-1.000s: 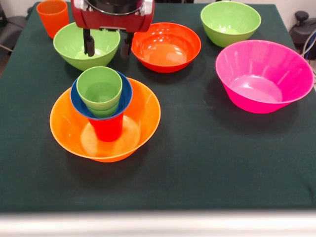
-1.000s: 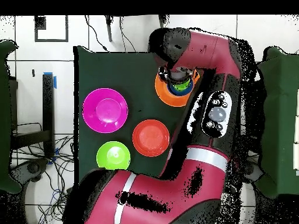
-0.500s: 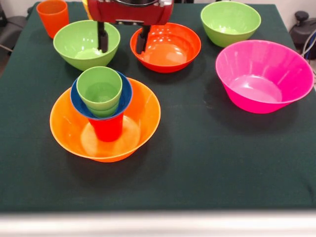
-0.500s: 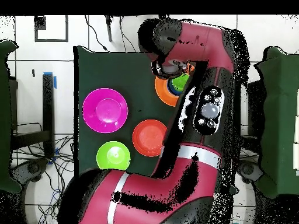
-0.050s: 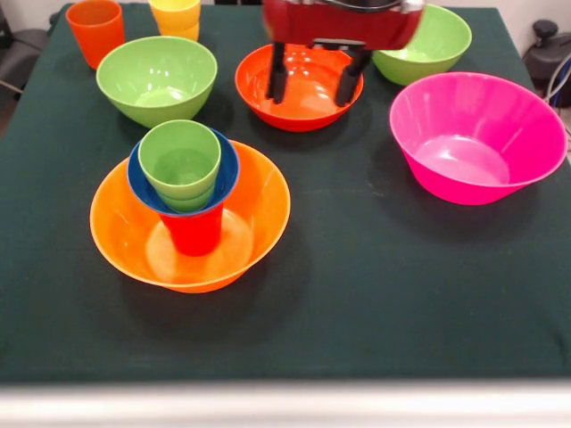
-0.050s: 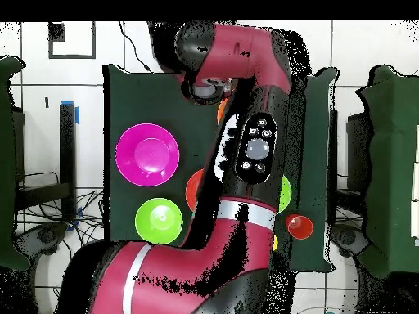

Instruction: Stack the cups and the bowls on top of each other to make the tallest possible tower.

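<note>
Cups (image 5: 181, 164) in light green sat nested in the small blue bowl (image 5: 226, 176) atop a red cup (image 5: 194, 232) inside the large orange bowl (image 5: 259, 214), while the empty tool (image 5: 312, 82) hung wide above the table beside that bowl (image 5: 303, 100).

Tower (image 6: 221, 109): overhead, almost wholly under the arm (image 6: 245, 155)
Red-orange bowl (image 6: 191, 190): overhead, only a sliver shows
Yellow cup (image 5: 176, 16): top cut by the front view's edge
</note>
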Controlling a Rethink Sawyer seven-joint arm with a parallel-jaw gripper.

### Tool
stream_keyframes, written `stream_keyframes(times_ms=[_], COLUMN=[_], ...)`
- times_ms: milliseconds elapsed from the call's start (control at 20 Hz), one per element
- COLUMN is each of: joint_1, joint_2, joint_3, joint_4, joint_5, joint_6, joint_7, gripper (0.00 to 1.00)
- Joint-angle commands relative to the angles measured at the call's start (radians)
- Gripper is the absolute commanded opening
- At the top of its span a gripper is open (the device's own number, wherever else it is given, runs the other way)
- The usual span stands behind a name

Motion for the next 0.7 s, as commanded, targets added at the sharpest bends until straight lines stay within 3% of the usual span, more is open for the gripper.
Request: stream_keyframes(times_ms=[50, 700], joint_1=[0.027, 0.013], joint_2=[0.035, -0.019], joint_3=[0.053, 0.051], joint_4=[0.049, 0.209], joint_5=[0.002, -0.031], joint_6=[0.047, -0.074], joint_7=[0.190, 0.146], gripper=[1.00, 1.00])
